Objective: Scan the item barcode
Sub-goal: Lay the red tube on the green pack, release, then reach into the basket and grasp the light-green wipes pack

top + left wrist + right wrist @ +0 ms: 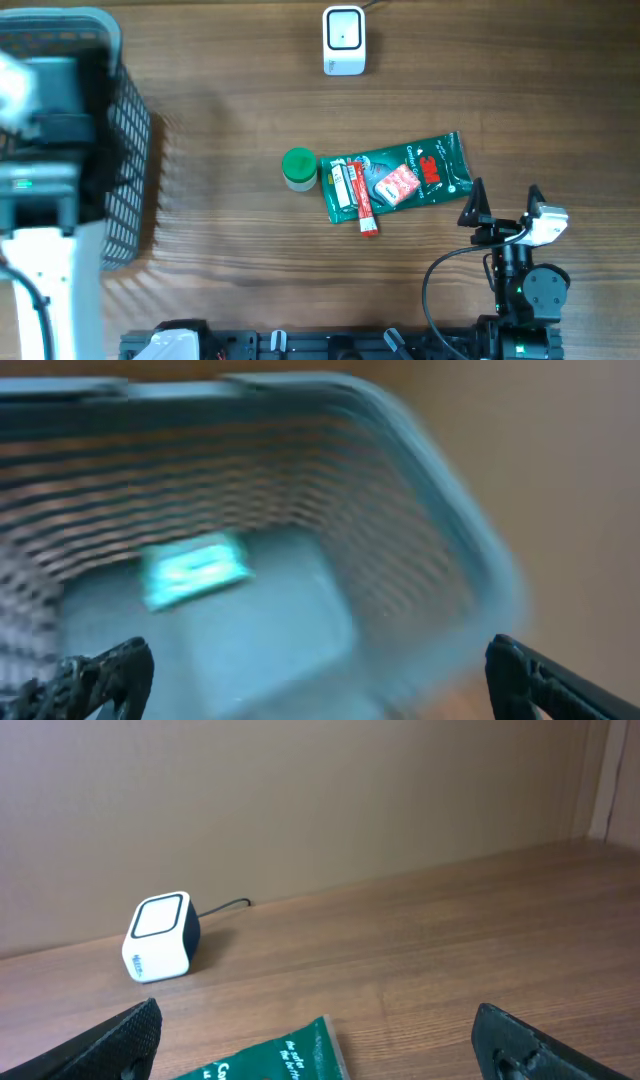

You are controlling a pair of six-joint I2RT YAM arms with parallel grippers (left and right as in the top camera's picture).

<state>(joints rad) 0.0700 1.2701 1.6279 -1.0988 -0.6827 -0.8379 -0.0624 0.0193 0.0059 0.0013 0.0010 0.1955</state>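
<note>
The table (pixel 230 80) is looking brown and woody. The scanner (pixel 344 40) is showing white, the little tub (pixel 299 167) green, the packet (pixel 415 175) green with red, the basket (pixel 125 150) grey mesh.

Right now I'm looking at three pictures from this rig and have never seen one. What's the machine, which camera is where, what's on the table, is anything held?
It is two robot arms at a wooden table, each ending in two fingers.

The overhead view looks straight down. The right arm's fingers stand open at the lower right, holding nothing. Mid-table lie a green 3M packet, a red tube on it and a green-capped jar. The white barcode scanner sits at the far edge.

The left wrist camera is blurred: it looks down into a basket with a greenish item inside, and its fingers are open and empty.

The right wrist camera faces the scanner and the packet's edge.
</note>
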